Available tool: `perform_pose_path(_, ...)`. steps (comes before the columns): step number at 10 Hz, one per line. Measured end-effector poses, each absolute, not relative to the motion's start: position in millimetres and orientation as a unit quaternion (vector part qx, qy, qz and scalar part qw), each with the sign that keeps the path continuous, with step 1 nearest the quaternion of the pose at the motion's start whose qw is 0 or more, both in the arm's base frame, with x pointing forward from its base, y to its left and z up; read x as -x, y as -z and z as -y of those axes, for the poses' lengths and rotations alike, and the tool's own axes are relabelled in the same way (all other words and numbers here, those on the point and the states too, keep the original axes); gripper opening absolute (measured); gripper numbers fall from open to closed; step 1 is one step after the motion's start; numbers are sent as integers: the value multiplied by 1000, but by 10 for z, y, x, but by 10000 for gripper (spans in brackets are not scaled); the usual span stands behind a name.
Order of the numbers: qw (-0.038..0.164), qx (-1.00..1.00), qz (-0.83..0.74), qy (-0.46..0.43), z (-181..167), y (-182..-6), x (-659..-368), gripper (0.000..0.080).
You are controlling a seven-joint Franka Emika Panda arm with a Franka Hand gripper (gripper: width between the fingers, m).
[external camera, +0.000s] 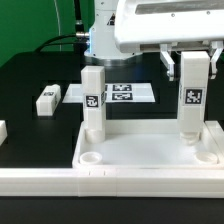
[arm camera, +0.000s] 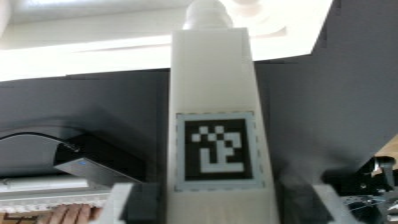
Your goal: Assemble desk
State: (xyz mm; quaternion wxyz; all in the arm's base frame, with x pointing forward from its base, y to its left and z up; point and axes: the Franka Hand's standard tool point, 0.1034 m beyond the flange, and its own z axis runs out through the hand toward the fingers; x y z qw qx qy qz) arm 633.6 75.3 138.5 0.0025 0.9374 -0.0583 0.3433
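**Q:** Surface?
**A:** Black table (external camera: 30,70), green backdrop (external camera: 25,25) far on the exterior view's left.
**Q:** Desk?
**A:** White desk top (external camera: 140,150) lies flat, near edge, centre. Two legs stand upright in it: left leg (external camera: 93,100) on the exterior view's left, right leg (external camera: 192,95) on its right.
**Q:** Gripper?
**A:** Gripper (external camera: 192,62) clamped on the right leg's upper end.
**Q:** Labels?
**A:** Black-and-white square tag (arm camera: 217,150) on each leg. Marker board (external camera: 125,93) lies behind, and a loose leg (external camera: 48,98) lies flat at the left.
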Motion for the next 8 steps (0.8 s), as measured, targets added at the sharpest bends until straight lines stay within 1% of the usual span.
perform_pose_path(3, 3, -938, 57, -342, -761, -1370, -6330, 288)
perform_pose_path(8, -3, -940, 43, -339, -972, -1327, -6285, 289)
